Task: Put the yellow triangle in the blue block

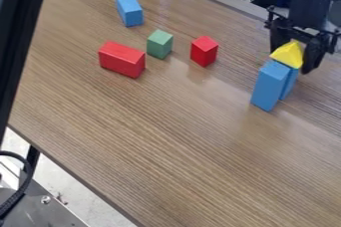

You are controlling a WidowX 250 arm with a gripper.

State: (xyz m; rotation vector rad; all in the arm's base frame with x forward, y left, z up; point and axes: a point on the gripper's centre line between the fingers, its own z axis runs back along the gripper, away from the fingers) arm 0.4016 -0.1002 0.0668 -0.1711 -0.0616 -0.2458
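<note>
At the upper right the black gripper hangs down, shut on the yellow triangle, with one finger on each side of it. Directly under the triangle are two tall blue blocks standing upright close together. The front blue block shows most of its face, while the rear blue block is partly hidden behind it. The triangle's lower edge meets the tops of the blue blocks in this view; whether it rests on them I cannot tell.
Left of the gripper stand a small red block and a green block. Farther left lies a longer red block, with another blue block behind it. The wooden table has its edge at the lower left.
</note>
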